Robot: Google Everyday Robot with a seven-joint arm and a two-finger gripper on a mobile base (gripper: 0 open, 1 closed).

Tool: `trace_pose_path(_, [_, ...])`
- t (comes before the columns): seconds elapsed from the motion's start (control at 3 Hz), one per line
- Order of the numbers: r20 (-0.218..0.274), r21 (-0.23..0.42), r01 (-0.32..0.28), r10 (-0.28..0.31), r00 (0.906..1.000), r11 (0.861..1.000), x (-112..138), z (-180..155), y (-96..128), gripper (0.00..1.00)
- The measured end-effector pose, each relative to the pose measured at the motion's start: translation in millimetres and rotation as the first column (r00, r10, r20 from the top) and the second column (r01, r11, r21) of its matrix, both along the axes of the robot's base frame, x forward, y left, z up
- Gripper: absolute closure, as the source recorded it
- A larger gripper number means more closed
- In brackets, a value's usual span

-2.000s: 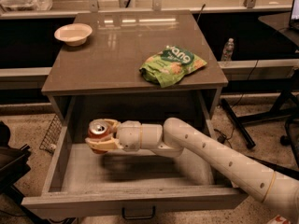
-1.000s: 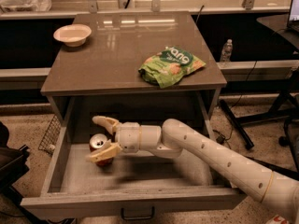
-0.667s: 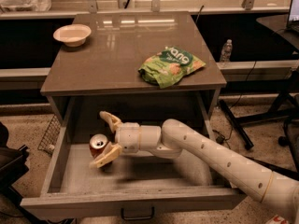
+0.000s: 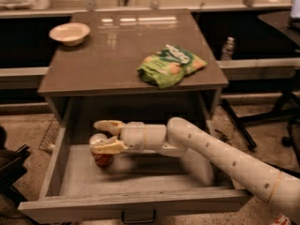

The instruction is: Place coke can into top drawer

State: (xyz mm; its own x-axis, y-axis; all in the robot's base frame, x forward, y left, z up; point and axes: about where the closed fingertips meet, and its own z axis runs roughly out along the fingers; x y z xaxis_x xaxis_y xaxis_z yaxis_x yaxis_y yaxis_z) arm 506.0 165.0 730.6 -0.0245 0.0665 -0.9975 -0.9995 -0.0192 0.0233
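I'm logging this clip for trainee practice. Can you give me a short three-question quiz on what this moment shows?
1. True or false: the coke can is inside the top drawer.
2. The gripper reaches into the drawer at the can. How do its jaws stand? A) shut on the can B) open, spread apart C) out of view
3. Short answer: what sits on the cabinet top besides the green chip bag?

Key: 1 true; 2 B; 3 the bowl, at the far left corner.
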Motion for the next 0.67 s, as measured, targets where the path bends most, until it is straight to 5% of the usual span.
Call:
trace_pose_path(0.33, [0.005, -0.001, -0.005, 0.005, 1.0000, 1.000, -1.7, 2.9, 2.4, 0.34])
trace_pose_path(0.67, [0.006, -0.001, -0.008, 0.008, 0.9999, 1.000, -2.6, 3.7, 3.8, 0.11])
